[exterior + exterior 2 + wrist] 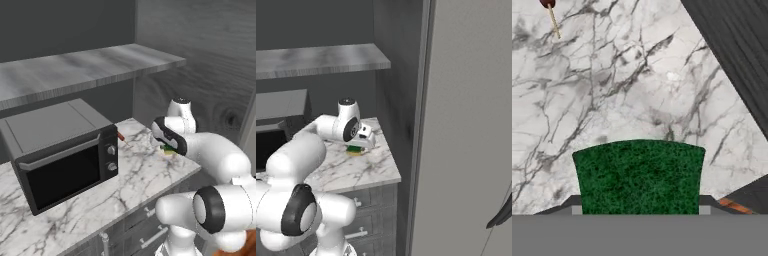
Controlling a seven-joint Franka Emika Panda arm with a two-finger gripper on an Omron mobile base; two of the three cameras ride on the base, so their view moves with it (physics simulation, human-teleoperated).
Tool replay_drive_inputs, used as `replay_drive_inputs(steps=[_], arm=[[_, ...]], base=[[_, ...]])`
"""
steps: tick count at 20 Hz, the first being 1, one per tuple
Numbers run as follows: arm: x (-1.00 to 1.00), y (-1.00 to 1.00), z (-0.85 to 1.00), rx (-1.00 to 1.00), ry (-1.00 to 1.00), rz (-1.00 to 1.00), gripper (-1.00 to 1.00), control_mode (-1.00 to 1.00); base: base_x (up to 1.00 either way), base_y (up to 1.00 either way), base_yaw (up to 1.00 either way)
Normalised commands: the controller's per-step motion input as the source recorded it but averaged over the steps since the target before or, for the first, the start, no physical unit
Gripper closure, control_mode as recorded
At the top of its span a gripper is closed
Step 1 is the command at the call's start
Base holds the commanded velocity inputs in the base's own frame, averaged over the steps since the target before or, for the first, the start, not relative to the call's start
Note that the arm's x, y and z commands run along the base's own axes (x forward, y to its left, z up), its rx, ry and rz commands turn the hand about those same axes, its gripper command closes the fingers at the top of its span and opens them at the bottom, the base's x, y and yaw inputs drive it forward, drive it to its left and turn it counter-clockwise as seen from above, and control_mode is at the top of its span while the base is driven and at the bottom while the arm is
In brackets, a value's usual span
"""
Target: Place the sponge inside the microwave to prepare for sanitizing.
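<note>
End effector (640,212) around 1 sponge (639,177)

The sponge (639,176) is a small block, rough dark-green face up over a yellow layer; it is held in the gripper above white grey-veined marble near the counter's right end; from the base cameras just a green-and-yellow sliver (354,149) (169,150) shows.

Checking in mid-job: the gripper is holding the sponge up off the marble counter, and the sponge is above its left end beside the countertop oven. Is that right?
Not quite. The sponge is held above the counter's right end, by the dark wall panel, well away from the countertop oven. The right base view shows it. The gripper is indeed holding it up off the marble.
</note>
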Motion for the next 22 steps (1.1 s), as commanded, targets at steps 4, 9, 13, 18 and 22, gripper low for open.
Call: replay_drive_inputs(steps=[4,9,13,18,22], arm=[[-1.0,0.01,1.0,0.0,0.0,0.0,1.0,-1.0],[-1.0,0.01,0.91,0.0,-0.01,-0.02,1.0,-1.0],[-1.0,0.0,0.45,0.01,0.0,-0.04,1.0,-1.0],[-0.99,0.0,0.54,0.0,0.0,-0.11,1.0,-1.0],[-0.71,0.0,0.53,0.0,0.01,-0.07,1.0,-1.0]], base=[[0.0,0.0,0.0],[0.0,0.0,0.0],[0.0,0.0,0.0],[0.0,0.0,0.0],[0.0,0.0,0.0]])
